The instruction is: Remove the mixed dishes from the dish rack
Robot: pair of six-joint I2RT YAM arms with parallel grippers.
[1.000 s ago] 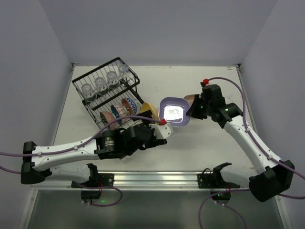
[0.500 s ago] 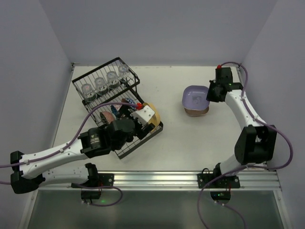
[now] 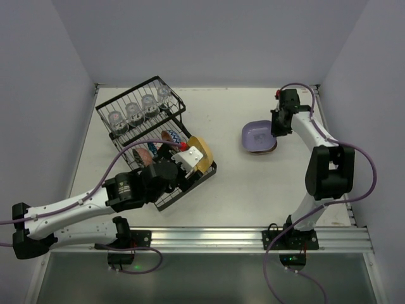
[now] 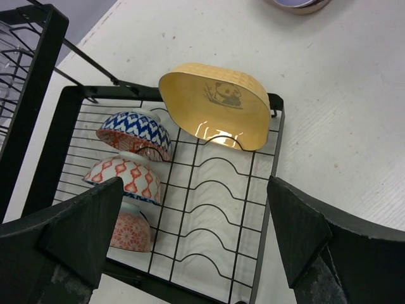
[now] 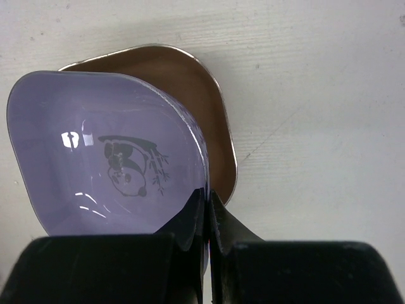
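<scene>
**Top external and wrist views: rack at left, two plates at right**

Edges and room. We log the dish rack (image 3: 126, 93) at the far left of the table (image 3: 228, 190). Its basket section sits close to the table's left edge, and its flat tray section reaches toward the middle. A wide bare stretch of tabletop lies between the rack's right corner and the plates. The plates sit near the right edge, well apart from the rack.

Counts, left to right.
- Four glass cups (image 3: 134, 113) stand in one row in the basket.
- Three patterned bowls (image 4: 134, 133) lie on their sides, close-packed in a row along the tray's left side.
- One yellow plate (image 4: 215, 104) stands on edge, leaning, at the tray's far end.
- The left gripper (image 4: 195, 183) hovers over the tray, fingers spread wide, holding nothing.
- One purple plate (image 5: 107, 164) is tilted over one tan plate (image 5: 190, 82), which lies flat on the table.
- The right gripper (image 5: 205, 218) pinches the purple plate's near rim, fingers pressed together on it. We cannot tell whether purple rests on tan.

Change. A second ago the purple plate hung at mid-table with both grippers near it. Now it is at the right over the tan plate, and the left gripper is over the rack. The cups are unmoved.
</scene>
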